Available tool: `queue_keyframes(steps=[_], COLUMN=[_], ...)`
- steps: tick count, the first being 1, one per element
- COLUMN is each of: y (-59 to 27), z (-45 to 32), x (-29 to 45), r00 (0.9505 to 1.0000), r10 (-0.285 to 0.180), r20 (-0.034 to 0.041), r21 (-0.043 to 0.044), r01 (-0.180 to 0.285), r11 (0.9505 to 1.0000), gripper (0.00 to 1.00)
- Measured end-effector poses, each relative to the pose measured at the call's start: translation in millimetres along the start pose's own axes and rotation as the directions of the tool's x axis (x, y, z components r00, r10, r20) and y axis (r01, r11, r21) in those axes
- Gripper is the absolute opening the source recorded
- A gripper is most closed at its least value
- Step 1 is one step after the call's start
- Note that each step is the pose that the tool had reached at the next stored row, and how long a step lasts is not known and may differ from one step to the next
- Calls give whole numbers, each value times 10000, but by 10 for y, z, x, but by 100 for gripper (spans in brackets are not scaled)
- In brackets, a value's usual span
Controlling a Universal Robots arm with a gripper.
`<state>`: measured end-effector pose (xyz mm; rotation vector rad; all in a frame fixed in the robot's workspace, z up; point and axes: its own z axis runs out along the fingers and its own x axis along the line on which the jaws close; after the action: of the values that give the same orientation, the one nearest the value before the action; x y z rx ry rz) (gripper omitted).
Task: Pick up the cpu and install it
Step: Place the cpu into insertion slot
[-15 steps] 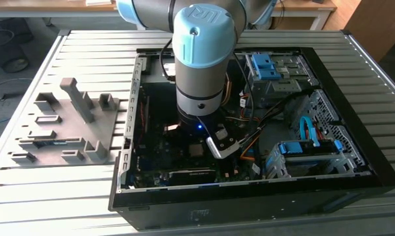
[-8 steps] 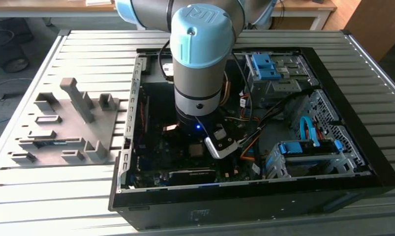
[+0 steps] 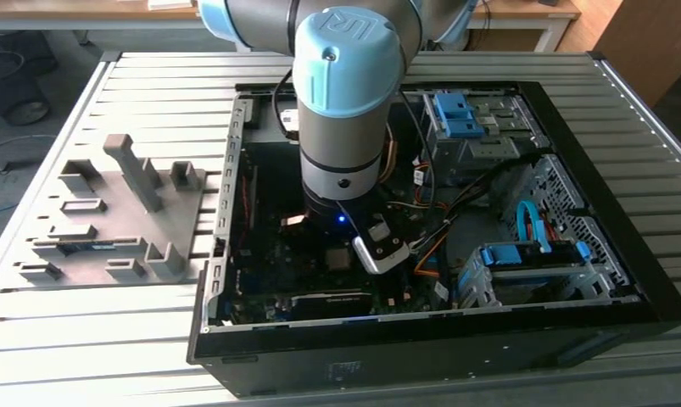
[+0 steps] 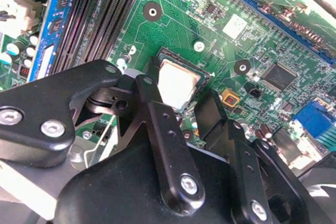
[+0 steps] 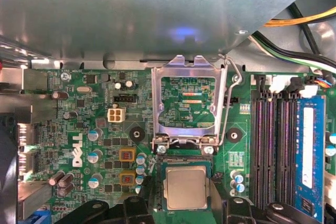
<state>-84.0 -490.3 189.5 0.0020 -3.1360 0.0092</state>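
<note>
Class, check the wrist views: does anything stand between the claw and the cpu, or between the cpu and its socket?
Nothing visible does. The cpu lies in the socket, directly at the claw, and the metal retention frame is swung open, clear of it.

Your exterior view looks down at a slant from high up. It takes in the whole open computer case [image 3: 648,280] on the tabletop [image 3: 147,76], with the arm [image 3: 340,110] in the middle. Your wrist cameras sit very near the green board [image 5: 89,129] inside the case. The first wrist view looks straight down on it and the second wrist view looks at a tilt. Both wrist views share the cpu [image 5: 185,187] [image 4: 177,85], the gripper [image 5: 185,207] [image 4: 181,103] and the long memory slots [image 5: 273,145] [image 4: 105,19].
</note>
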Motion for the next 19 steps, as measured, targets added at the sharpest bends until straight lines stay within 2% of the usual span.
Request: queue_keyframes(steps=[11, 16, 19], y=[-1, -1, -1], z=[0, 0, -11], x=[17, -59, -71], r00=[10000, 10000, 10000], r10=[2, 2, 2], r20=[-1, -2, -4], r21=[0, -1, 1], r01=[-2, -2, -2], r11=[10000, 10000, 10000], gripper=[54, 54, 54])
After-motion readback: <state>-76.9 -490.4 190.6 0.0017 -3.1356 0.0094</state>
